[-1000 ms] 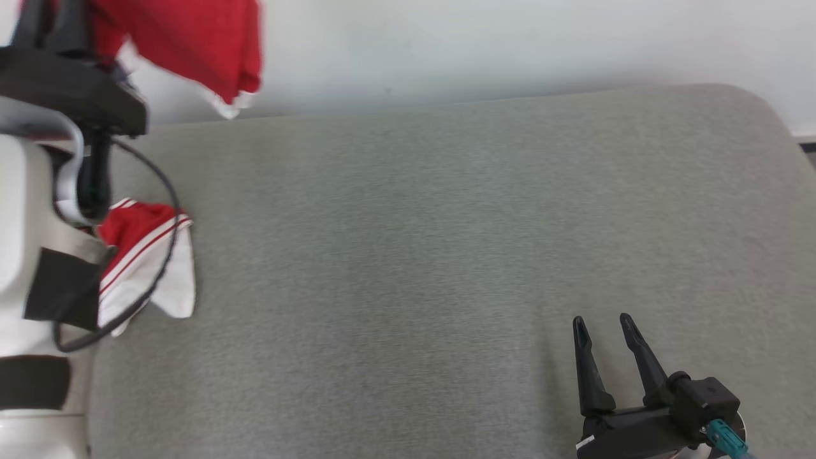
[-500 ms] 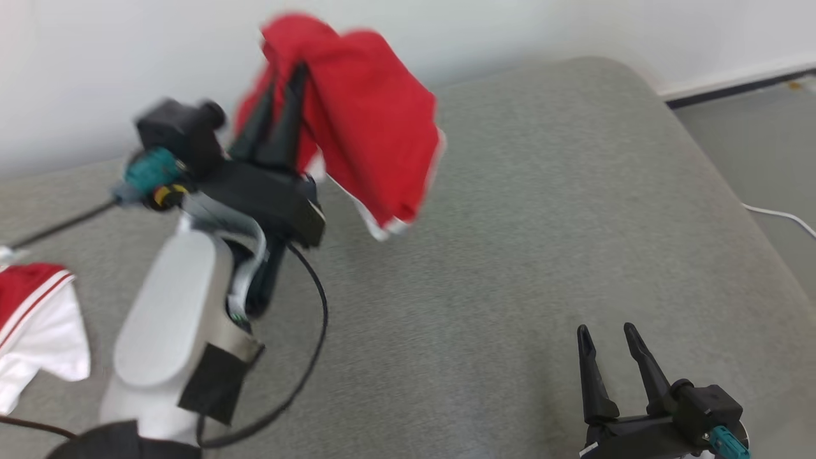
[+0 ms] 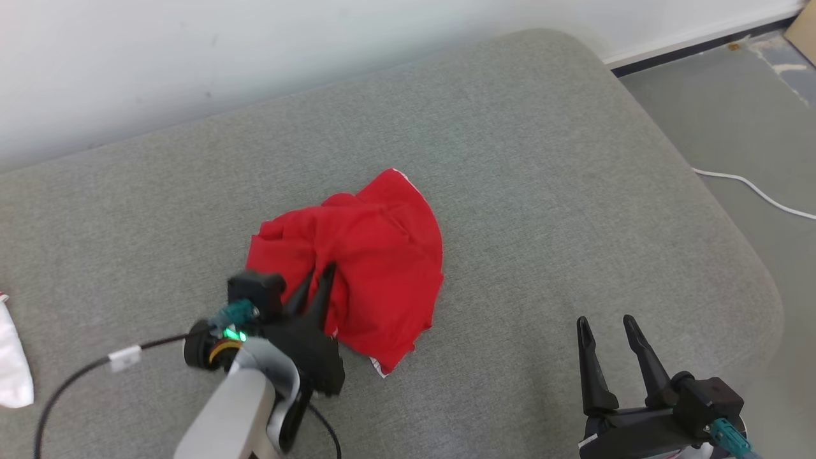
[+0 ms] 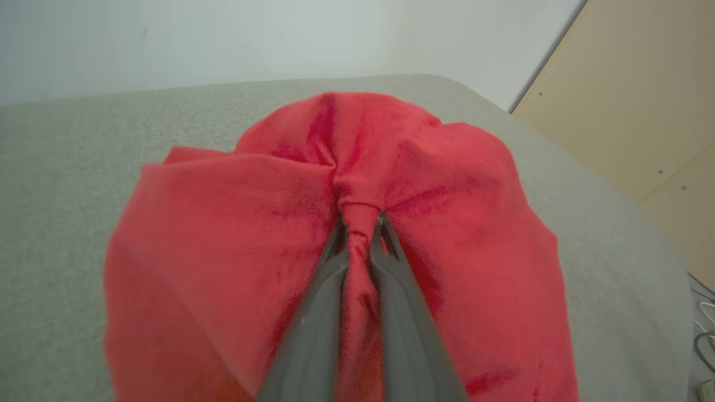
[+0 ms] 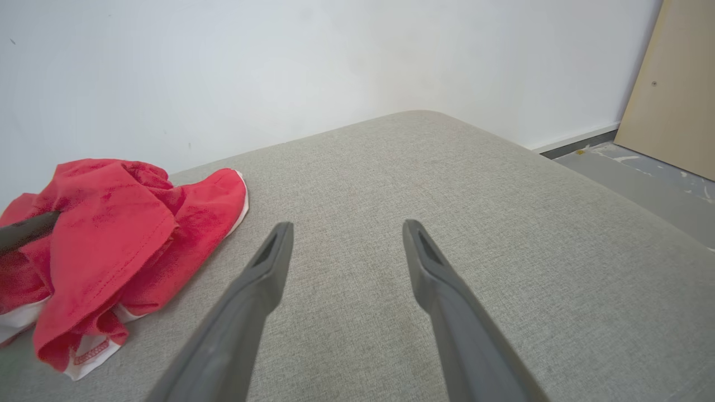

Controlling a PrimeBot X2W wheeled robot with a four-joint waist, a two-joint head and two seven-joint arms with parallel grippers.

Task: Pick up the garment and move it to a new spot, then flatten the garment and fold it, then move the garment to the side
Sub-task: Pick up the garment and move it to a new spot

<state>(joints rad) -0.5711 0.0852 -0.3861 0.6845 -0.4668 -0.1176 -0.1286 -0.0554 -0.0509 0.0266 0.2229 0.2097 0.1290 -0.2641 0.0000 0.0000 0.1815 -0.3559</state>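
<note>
Grey cushion point(image 3: 542, 159) spanned scene. Red garment point(image 3: 382, 255) lay crumpled near cushion middle, white trim at near edge. Left gripper point(image 3: 320, 271) nearly closed, pinching bunched fold of garment between fingertips, cloth spreading out around both fingers. Right gripper point(image 3: 603, 320) spread wide, holding nothing, over bare cushion well right of garment. White cloth point(image 3: 13, 363) at far left edge.

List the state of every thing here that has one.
red garment: crumpled in a heap on the grey cushion, not folded.
left gripper: shut on a pinch of the red garment.
right gripper: open, empty, apart from the garment.
white cloth: lying on the cushion, partly out of frame.
</note>
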